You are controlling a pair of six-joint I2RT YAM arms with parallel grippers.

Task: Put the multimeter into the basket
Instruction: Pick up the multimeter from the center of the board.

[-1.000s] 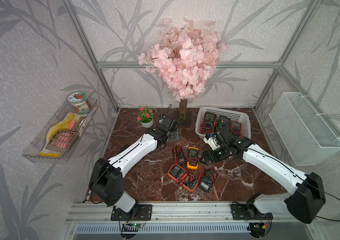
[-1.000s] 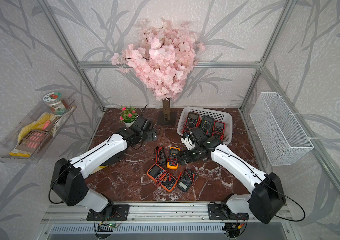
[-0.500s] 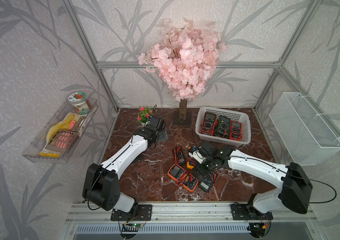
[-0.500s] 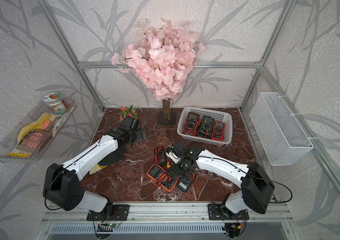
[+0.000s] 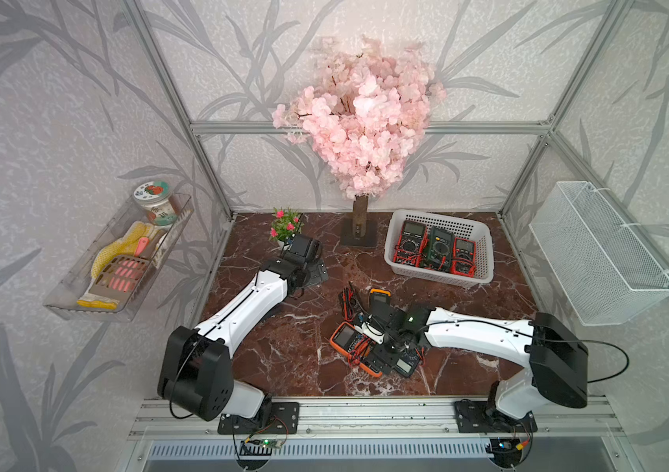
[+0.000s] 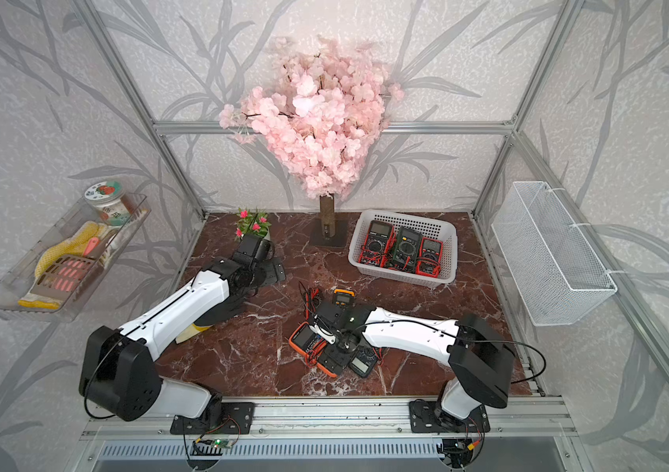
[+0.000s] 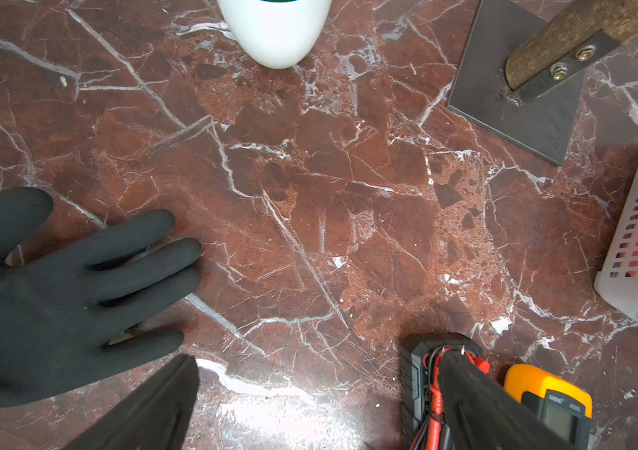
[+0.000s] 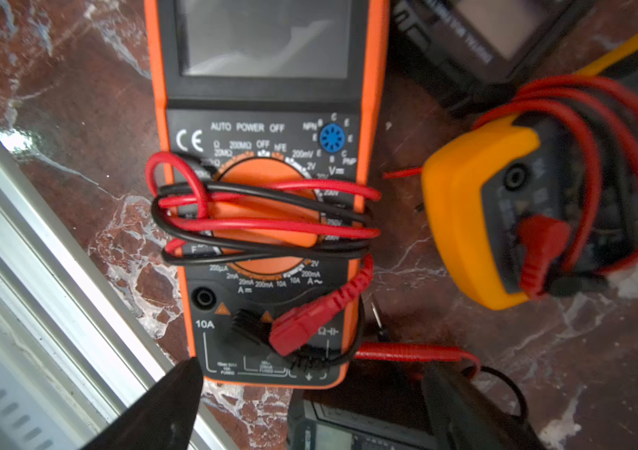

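Down near the front middle of the red-brown marble counter (image 5: 284, 359) lay the orange-cased multimeter (image 8: 263, 195), face up, with red and black leads wound across its dial. The right gripper (image 8: 313, 368) hung just over its jack end, jaws spread wider than the case and gripping nothing; whether a fingertip touched the case could not be told. Just beside it lay a yellow-cased multimeter (image 8: 477, 218) looped in red lead, and a dark-cased meter (image 8: 465, 39) sat near the orange one's screen. Well apart, at the back right of the counter, stood the low white plastic basket (image 5: 439, 278) with rows of small holes. It held three meters side by side: a red-cased meter (image 5: 410, 241), a dark green meter (image 5: 440, 245) and a second red meter (image 5: 463, 253). The left gripper (image 7: 319, 360) hovered wide apart and empty over bare counter, near the white pot (image 7: 274, 35) of a small pink-flowered plant. A black glove (image 7: 56, 296) lay on the counter beside it. A pink blossom tree (image 5: 361, 118) stood at the back. A white wire-mesh bin (image 5: 598, 253) hung on the right wall, a clear plastic tray (image 5: 120, 261) on the left.
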